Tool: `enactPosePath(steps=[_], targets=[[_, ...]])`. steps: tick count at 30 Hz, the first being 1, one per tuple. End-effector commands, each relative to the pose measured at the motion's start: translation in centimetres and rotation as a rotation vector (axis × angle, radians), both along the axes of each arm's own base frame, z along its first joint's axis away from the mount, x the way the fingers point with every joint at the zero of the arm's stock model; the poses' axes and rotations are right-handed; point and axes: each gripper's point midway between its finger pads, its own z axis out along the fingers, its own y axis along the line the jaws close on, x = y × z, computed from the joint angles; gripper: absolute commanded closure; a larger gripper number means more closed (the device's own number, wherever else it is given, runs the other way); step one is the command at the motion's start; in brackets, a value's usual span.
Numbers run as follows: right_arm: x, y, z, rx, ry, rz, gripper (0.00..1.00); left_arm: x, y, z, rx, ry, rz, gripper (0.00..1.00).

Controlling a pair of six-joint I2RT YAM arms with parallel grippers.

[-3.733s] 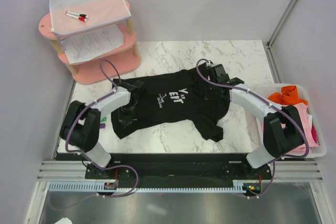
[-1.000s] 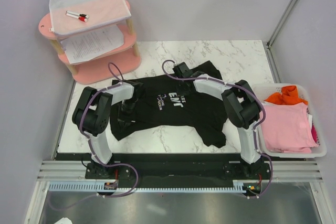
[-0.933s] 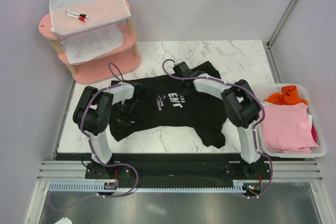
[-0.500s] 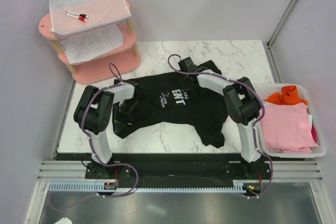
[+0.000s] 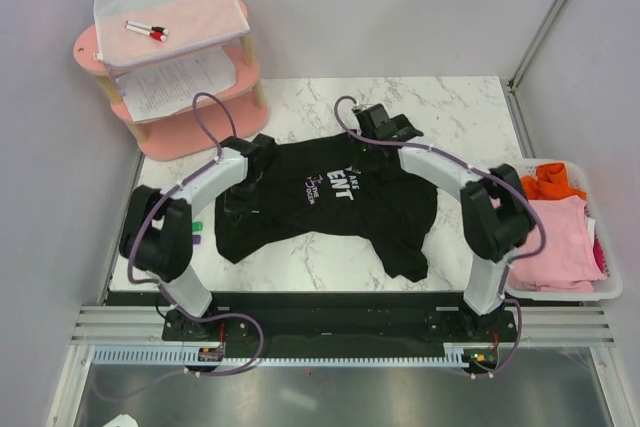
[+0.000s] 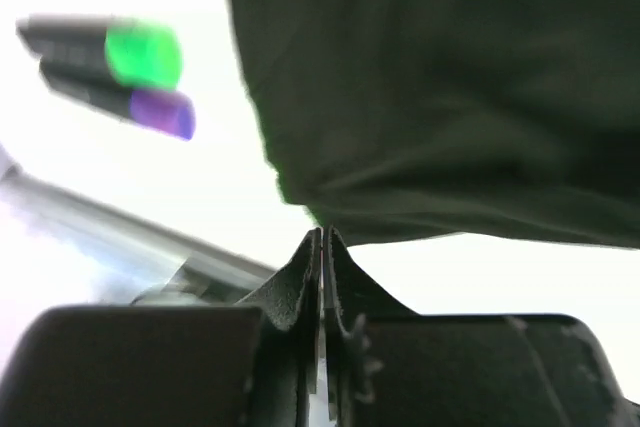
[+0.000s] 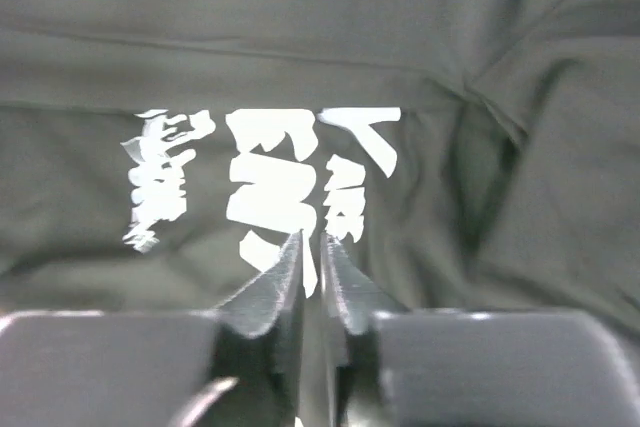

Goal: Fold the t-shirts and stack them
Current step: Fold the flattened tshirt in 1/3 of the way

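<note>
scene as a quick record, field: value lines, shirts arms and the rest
table: marble, black shirt spread on it, lettering up
left gripper: jaws shut at shirt's left edge; grip unclear
right gripper: jaws shut near the lettering; grip unclear
basket: right of table, holds pink shirt, orange shirt
markers: two, on table left of black shirt
shelf: pink, far left, papers on it

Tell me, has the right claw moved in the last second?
Yes. Seen from above, the right claw has slid right over the black t-shirt, away from the pink shelf and toward the white basket.
</note>
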Motion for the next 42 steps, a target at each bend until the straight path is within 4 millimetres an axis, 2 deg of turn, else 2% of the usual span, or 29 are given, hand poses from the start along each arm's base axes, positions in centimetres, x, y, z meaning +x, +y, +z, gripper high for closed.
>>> enactPosePath(steps=[1, 2, 3, 4, 5, 6, 7, 8, 9, 11, 12, 13, 14, 16, 17, 18, 19, 20, 21, 22, 23, 24, 25, 26, 28, 34, 38, 41, 42], targets=[[-1.8, -1.5, 8.0, 0.097, -0.155, -0.035, 0.74, 5.0, -6.3, 4.8, -0.304, -0.303, -0.098, 0.9], [-2.2, -2.3, 8.1, 0.084, -0.164, -0.054, 0.71, 5.6, -7.7, 5.4, -0.358, -0.338, -0.119, 0.88], [-3.3, -3.5, 7.0, 0.047, -0.139, -0.077, 0.68, 6.5, -9.7, 6.0, -0.42, -0.388, -0.164, 0.83], [-3.3, -5.3, 7.7, 0.011, -0.172, -0.131, 0.68, 6.8, -11.4, 6.4, -0.476, -0.405, -0.193, 0.8], [-3.6, -6.5, 7.3, -0.024, -0.169, -0.164, 0.68, 7.2, -12.8, 6.9, -0.51, -0.427, -0.22, 0.79], [-4.4, -8.1, 6.0, -0.075, -0.136, -0.195, 0.68, 7.5, -15.3, 7.3, -0.557, -0.454, -0.274, 0.78], [-4.4, -9.7, 5.7, -0.108, -0.131, -0.24, 0.7, 7.5, -16.9, 6.9, -0.587, -0.438, -0.298, 0.78], [-4.4, -11.1, 5.1, -0.146, -0.123, -0.285, 0.72, 7.8, -18.5, 7.4, -0.623, -0.449, -0.326, 0.78], [-4.6, -12.9, 4.0, -0.168, -0.092, -0.328, 0.77, 7.4, -20.6, 7.5, -0.66, -0.45, -0.369, 0.8], [-4.7, -14.4, 2.5, -0.185, -0.056, -0.365, 0.92, 7.8, -24.3, 7.5, -0.752, -0.461, -0.417, 0.85], [-4.5, -15.3, 1.6, -0.188, -0.042, -0.388, 0.97, 7.2, -26.2, 7.4, -0.795, -0.447, -0.441, 0.92], [-4.4, -15.5, 0.5, -0.195, -0.02, -0.392, 1.0, 7.4, -28.4, 8.0, -0.876, -0.468, -0.466, 0.96], [-4.3, -15.7, -0.1, -0.196, -0.009, -0.396, 1.0, 7.2, -29.8, 7.3, -0.911, -0.447, -0.476, 0.98], [-3.5, -15.8, -1.6, -0.18, 0.016, -0.408, 1.0, 6.1, -33.0, 7.5, -1.032, -0.412, -0.499, 0.98], [-3.2, -15.9, -2.2, -0.178, 0.027, -0.412, 1.0, 6.3, -34.7, 8.0, -1.08, -0.424, -0.516, 0.98], [-2.2, -16.1, -2.1, -0.164, 0.021, -0.427, 1.0, 5.8, -36.2, 6.8, -1.098, -0.386, -0.517, 0.98], [-1.9, -16.2, -3.3, -0.171, 0.046, -0.429, 1.0, 5.3, -37.3, 6.2, -1.114, -0.356, -0.528, 0.98], [-1.6, -16.2, -3.7, -0.17, 0.054, -0.428, 1.0, 5.5, -38.7, 6.9, -1.144, -0.359, -0.538, 0.98], [-0.6, -16.3, -3.5, -0.156, 0.045, -0.436, 1.0, 4.8, -40.0, 5.0, -1.139, -0.309, -0.546, 0.98], [-0.3, -16.4, -4.6, -0.167, 0.066, -0.433, 1.0, 4.2, -41.0, 4.7, -1.167, -0.274, -0.557, 0.98], [0.5, -16.3, -4.5, -0.16, 0.06, -0.436, 1.0, 4.2, -42.2, 5.3, -1.196, -0.272, -0.558, 0.98], [0.7, -16.5, -4.9, -0.162, 0.073, -0.442, 1.0, 3.5, -43.0, 3.2, -1.186, -0.223, -0.555, 0.98], [0.7, -16.6, -5.8, -0.162, 0.095, -0.441, 1.0, 2.9, -43.6, 2.8, -1.201, -0.194, -0.557, 0.98], [1.0, -16.6, -5.8, -0.158, 0.097, -0.445, 1.0, 2.8, -44.2, 2.5, -1.208, -0.179, -0.548, 0.98], [1.0, -17.1, -6.4, -0.163, 0.114, -0.455, 1.0, 1.9, -44.7, 0.5, -1.2, -0.125, -0.532, 0.98], [1.0, -18.5, -6.7, -0.209, 0.116, -0.472, 1.0, 0.9, -42.6, -3.8, -1.09, -0.059, -0.448, 0.98], [1.0, -18.7, -5.8, -0.225, 0.102, -0.459, 1.0, 0.5, -41.5, -5.0, -1.051, -0.043, -0.429, 0.98], [1.0, -18.7, -4.2, -0.206, 0.071, -0.458, 1.0, 0.2, -41.0, -5.4, -1.033, -0.037, -0.422, 0.98], [1.0, -18.6, -3.0, -0.191, 0.046, -0.453, 1.0, 0.2, -40.8, -5.6, -1.027, -0.037, -0.419, 0.98]])
